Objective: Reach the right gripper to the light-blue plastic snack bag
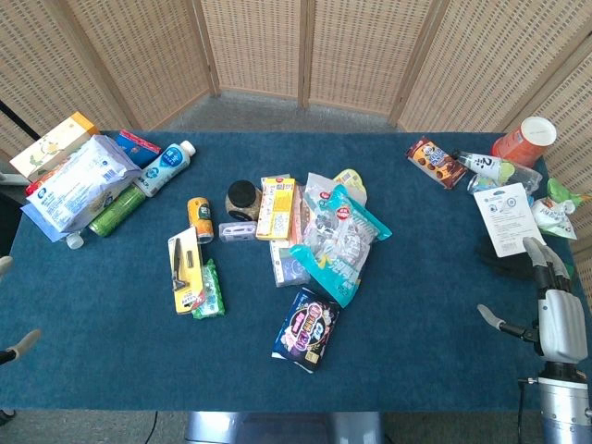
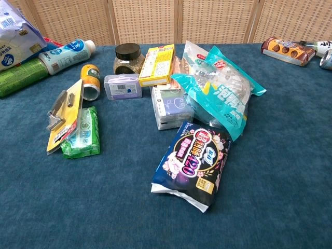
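The light-blue plastic snack bag (image 1: 338, 242) lies in the middle of the blue table, clear with teal edges, resting on a small grey box; the chest view shows this bag (image 2: 220, 91) at centre right. My right hand (image 1: 555, 310) hovers at the table's right front corner, far to the right of the bag, fingers apart and holding nothing. Only two grey fingertips of my left hand (image 1: 20, 345) show at the left edge of the head view. Neither hand appears in the chest view.
A dark purple packet (image 1: 307, 328) lies just in front of the bag. A yellow box (image 1: 276, 207), a jar (image 1: 242, 198) and a can (image 1: 200, 219) sit to its left. A white-blue bag (image 1: 76, 180) and bottles fill the far left; snacks, a cup (image 1: 524, 141) and a white card (image 1: 505, 218) the far right.
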Robot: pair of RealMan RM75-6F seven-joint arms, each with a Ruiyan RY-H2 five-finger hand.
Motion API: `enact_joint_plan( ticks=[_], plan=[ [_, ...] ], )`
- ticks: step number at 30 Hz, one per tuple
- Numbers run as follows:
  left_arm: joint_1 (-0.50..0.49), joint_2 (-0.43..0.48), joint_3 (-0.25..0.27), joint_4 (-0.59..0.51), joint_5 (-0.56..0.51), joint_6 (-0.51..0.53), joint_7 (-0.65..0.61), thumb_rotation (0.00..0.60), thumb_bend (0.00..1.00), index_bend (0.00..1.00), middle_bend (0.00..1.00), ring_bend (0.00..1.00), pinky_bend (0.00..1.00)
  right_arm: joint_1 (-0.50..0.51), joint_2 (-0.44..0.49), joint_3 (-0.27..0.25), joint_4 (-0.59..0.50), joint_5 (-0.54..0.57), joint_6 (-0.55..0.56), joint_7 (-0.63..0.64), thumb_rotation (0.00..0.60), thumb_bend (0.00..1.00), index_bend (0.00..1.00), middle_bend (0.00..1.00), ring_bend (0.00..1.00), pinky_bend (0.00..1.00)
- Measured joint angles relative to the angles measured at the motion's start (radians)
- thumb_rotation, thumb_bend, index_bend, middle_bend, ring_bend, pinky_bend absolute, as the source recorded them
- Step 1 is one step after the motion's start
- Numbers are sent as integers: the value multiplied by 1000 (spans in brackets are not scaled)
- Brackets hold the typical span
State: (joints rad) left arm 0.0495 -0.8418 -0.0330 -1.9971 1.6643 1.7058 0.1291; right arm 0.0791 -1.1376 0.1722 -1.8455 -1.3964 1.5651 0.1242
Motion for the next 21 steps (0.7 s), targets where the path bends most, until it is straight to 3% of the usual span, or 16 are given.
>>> enact_joint_plan(
  ticks=[8,13,17,21],
  plan=[
    [1,1,-2,-2,1,3,-5,600,0,104,0,0,0,9,-12,-9,3,-4,-32,-8,600,0,0,0,0,0],
    [-4,0,-7,2,-17,-7,-11,600,0,104,0,0,0,43,-16,-10,-42,30,-123,-6,600,0,0,0,0,0],
    [-11,-3,-9,3,-20,-18,-12,600,0,105,0,0,0,100,7,20,-129,155,-250,-3,600,0,0,0,0,0],
    [-14,-5,-4,2,-11,-26,-17,600,0,104,0,0,0,214,28,77,-193,351,-396,-43,600,0,0,0,0,0]
  ],
)
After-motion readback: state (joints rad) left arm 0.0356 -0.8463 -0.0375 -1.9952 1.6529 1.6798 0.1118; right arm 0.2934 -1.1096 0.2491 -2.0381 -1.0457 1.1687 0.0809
